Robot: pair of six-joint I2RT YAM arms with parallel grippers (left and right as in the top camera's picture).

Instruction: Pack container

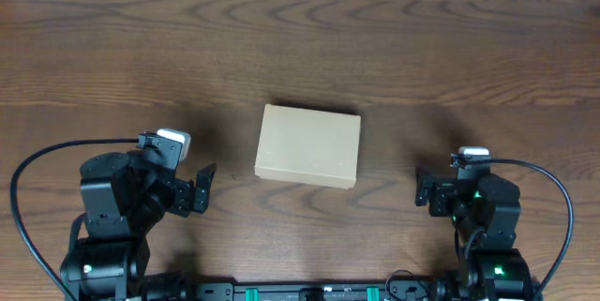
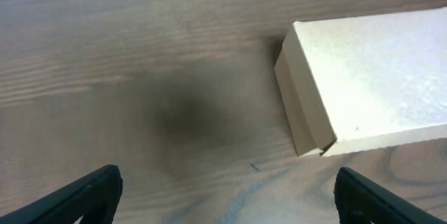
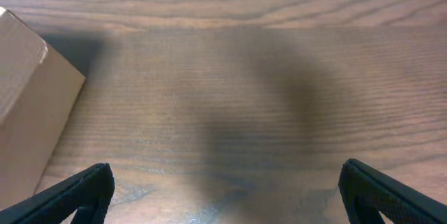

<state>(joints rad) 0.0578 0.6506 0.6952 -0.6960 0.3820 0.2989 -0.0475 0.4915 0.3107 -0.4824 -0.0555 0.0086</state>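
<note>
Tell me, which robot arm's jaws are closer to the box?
The left gripper: its jaws sit slightly closer to the container than the right gripper's do.

Soft, even light from above. The overhead view is sharp, with faint shadows on the table (image 1: 300, 48) either side of the container (image 1: 309, 146). Both wrist views are softer, with a smudged dark shadow mid-frame — in the left one the container's top is pale, nearly washed out.
</note>
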